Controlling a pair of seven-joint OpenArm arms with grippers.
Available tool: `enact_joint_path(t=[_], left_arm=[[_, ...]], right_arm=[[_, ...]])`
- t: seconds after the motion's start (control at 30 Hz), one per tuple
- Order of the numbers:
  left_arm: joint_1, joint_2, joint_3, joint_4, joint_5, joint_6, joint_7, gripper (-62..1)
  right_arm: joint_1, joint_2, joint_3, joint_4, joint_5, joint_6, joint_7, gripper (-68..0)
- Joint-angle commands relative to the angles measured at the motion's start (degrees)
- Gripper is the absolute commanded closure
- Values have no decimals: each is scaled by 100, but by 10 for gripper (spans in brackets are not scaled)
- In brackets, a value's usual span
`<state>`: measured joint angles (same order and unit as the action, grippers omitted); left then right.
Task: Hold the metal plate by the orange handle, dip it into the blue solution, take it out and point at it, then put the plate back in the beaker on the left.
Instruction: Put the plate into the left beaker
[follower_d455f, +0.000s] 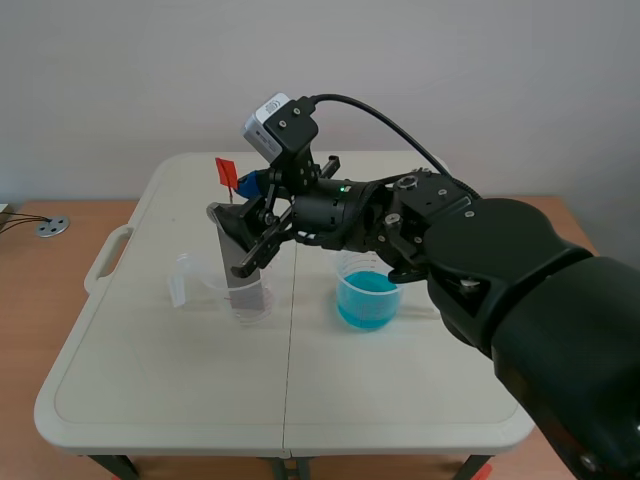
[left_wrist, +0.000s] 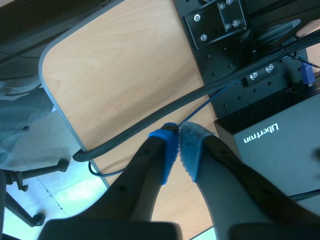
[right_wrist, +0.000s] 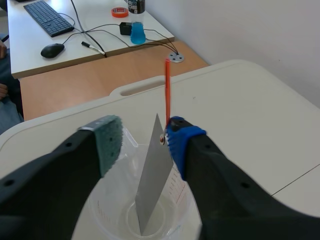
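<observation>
While the right end effector (right_wrist: 142, 140) hangs with its fingers apart on either side of the metal plate (right_wrist: 152, 185), the blue pad looks to be touching the plate's top corner, just below the orange handle (right_wrist: 167, 92). Closing here would probably pinch bare metal rather than the handle. A sideways nudge could also tip the plate, which leans in the clear beaker (follower_d455f: 250, 300) on the left of the desk (follower_d455f: 200, 400), or drag the light beaker along. The handle is thin, so a slightly off-centre pinch may let it twist. The beaker of blue solution (follower_d455f: 367, 300) stands to the right, under the forearm, where a low sweep could knock it. The left end effector (left_wrist: 179, 145) has its pads together on nothing, off the desk above a black cable (left_wrist: 150, 125)
</observation>
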<state>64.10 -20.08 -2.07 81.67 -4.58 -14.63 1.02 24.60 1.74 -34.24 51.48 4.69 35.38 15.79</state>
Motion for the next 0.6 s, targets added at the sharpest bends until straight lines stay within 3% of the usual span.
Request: enact_joint_path(t=[0.0, 0.07, 0.1, 0.23, 0.33, 0.57], left_arm=[[48, 0, -35, 76, -11, -9, -35, -310], [48, 2, -35, 76, 105, -9, -107, -559], [48, 2, -35, 76, 120, -9, -146, -623], [48, 2, -35, 76, 118, -9, -149, -623], [48, 2, -35, 76, 118, -9, -144, -623], [50, 2, -35, 76, 118, -9, -120, -623]], right_arm=[[188, -15, 20, 42, 90, 7, 90, -396], [195, -15, 20, 42, 92, -2, 122, -476], [197, -15, 22, 42, 92, -4, 144, -500], [210, -11, 22, 44, 164, -4, 151, -575], [223, -13, 22, 61, 269, -4, 151, -668], [219, 72, 358, 442, 627, 22, -160, -665]])
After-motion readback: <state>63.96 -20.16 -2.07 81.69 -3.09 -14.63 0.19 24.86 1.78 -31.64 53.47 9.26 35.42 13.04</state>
